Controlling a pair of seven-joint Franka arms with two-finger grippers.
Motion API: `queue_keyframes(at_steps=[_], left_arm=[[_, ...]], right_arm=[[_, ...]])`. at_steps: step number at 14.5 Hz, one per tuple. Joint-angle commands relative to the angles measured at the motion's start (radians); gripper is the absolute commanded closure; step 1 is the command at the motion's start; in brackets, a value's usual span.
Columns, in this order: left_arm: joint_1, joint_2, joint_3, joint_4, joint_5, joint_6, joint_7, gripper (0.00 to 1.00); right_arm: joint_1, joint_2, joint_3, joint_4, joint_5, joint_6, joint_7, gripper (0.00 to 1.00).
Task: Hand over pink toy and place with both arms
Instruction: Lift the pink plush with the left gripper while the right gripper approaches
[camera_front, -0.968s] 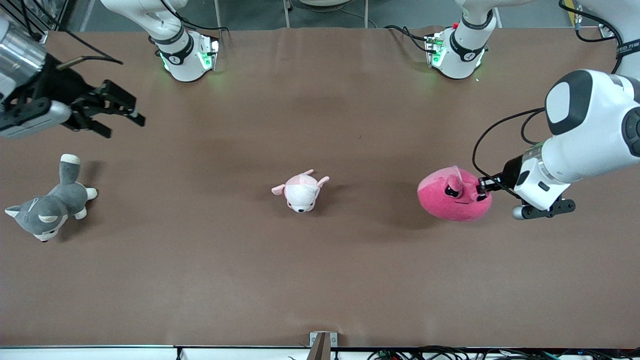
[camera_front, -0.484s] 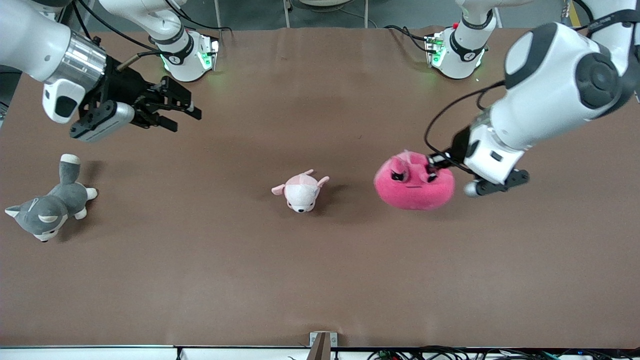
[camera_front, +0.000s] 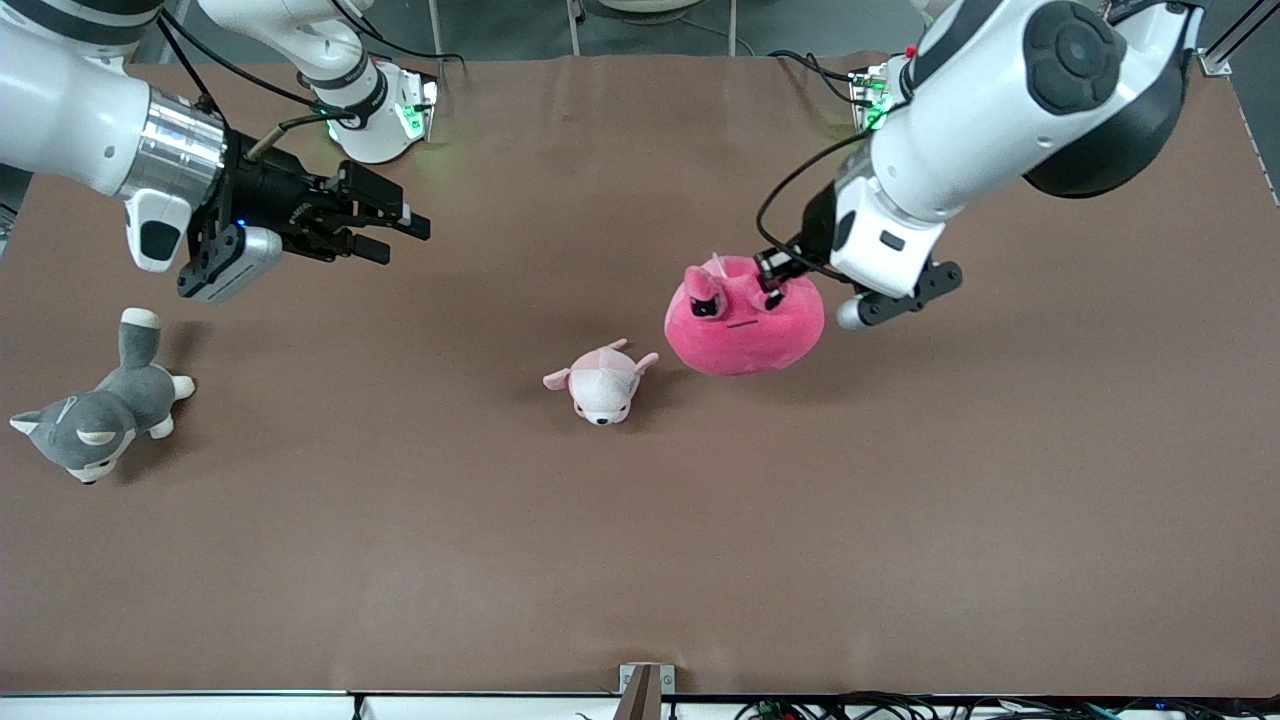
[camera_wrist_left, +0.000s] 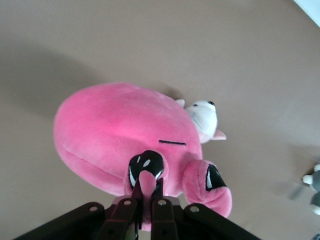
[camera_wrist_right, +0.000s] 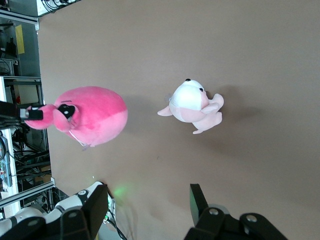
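Note:
The pink toy (camera_front: 745, 325), a round hot-pink plush with black angry eyes, hangs in the air over the middle of the table, beside the small white-and-pink plush. My left gripper (camera_front: 772, 278) is shut on one of its ears. In the left wrist view the toy (camera_wrist_left: 125, 135) fills the middle and my left gripper (camera_wrist_left: 146, 197) pinches the ear between its fingers. My right gripper (camera_front: 400, 232) is open and empty, up over the table toward the right arm's end. In the right wrist view the toy (camera_wrist_right: 92, 116) shows with the open right gripper (camera_wrist_right: 150, 205) away from it.
A small white-and-pale-pink plush animal (camera_front: 603, 382) lies on the brown table (camera_front: 640, 550) near the middle. It also shows in the left wrist view (camera_wrist_left: 204, 116) and the right wrist view (camera_wrist_right: 192, 102). A grey-and-white plush dog (camera_front: 95, 405) lies at the right arm's end.
My left gripper has carried the pink toy up and toward the table's middle. My right gripper has moved in from the right arm's end toward the middle, still open.

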Motion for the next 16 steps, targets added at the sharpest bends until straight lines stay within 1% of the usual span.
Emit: queue_keyframes(at_steps=[1,5,7,11,15,16], left_arm=[[-0.063,0.075,-0.005,0.080,-0.010,0.025,-0.073,1.00],[-0.152,0.121,-0.005,0.086,-0.011,0.194,-0.111,1.00],[-0.177,0.144,-0.005,0.087,-0.011,0.260,-0.192,1.00],[-0.235,0.182,-0.006,0.092,-0.016,0.385,-0.283,1.00],[-0.244,0.196,-0.006,0.097,-0.016,0.404,-0.308,0.99],[-0.244,0.198,-0.006,0.098,-0.016,0.406,-0.306,0.99]], right_arm=[[0.027,0.006,-0.003,0.008,0.027,0.011,0.016,0.26],[0.070,0.016,-0.003,0.008,0.024,0.029,0.016,0.26],[0.100,0.024,-0.003,0.008,0.021,0.032,0.015,0.26],[0.137,0.047,-0.003,0.008,0.015,0.080,0.038,0.26],[0.175,0.081,-0.004,0.008,0.001,0.133,0.049,0.26],[0.179,0.087,-0.004,0.008,-0.014,0.149,0.049,0.26]])
